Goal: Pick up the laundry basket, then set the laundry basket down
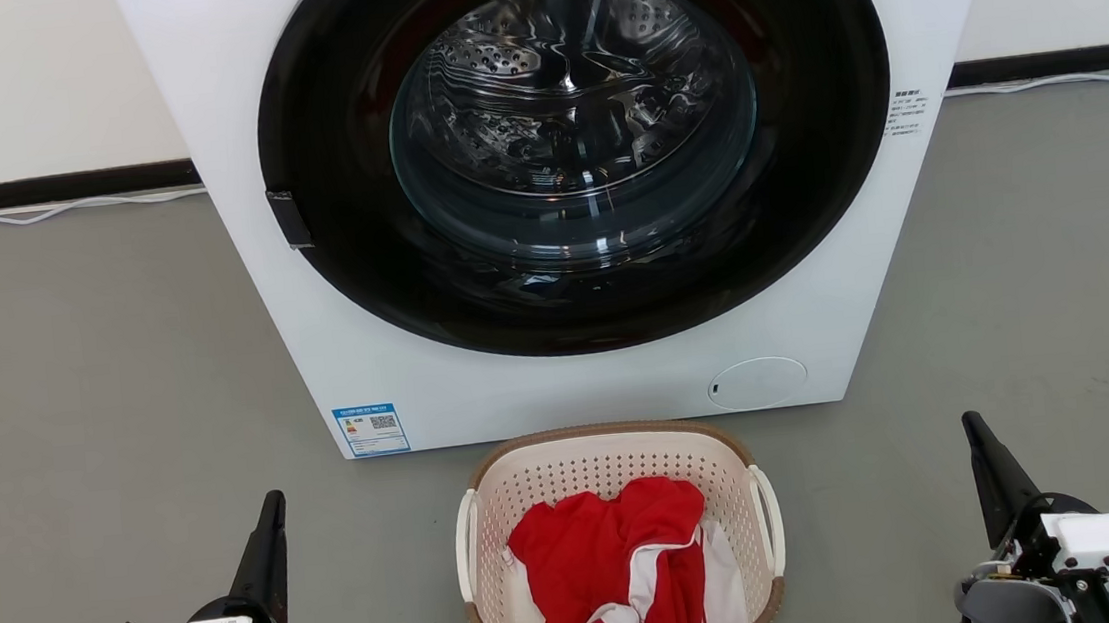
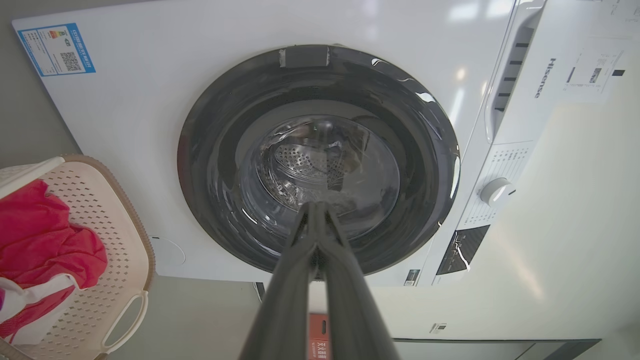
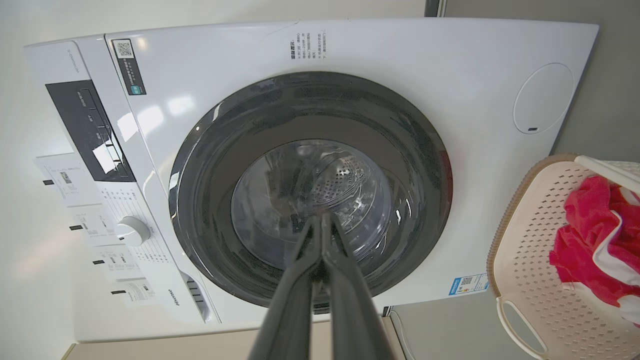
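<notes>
I see laundry basket (image 1: pixel 609 469) on floor (image 1: pixel 120 390) just before washer (image 1: pixel 542 393). left tool (image 1: pixel 271 507), right tool (image 1: pixel 973 425) both pressed together, empty, flanking it, well apart. Risk, I judge: uneven lift on side handles (image 1: pixel 771 518) tips basket, red cloth (image 1: pixel 605 548) spills

washer (image 1: pixel 571 390) top, laundry basket (image 1: pixel 609 472) front cropped

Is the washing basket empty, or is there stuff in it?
Not empty. A bunched-up red and white garment lies inside the laundry basket, covering much of its bottom; the holey walls show above it.
</notes>
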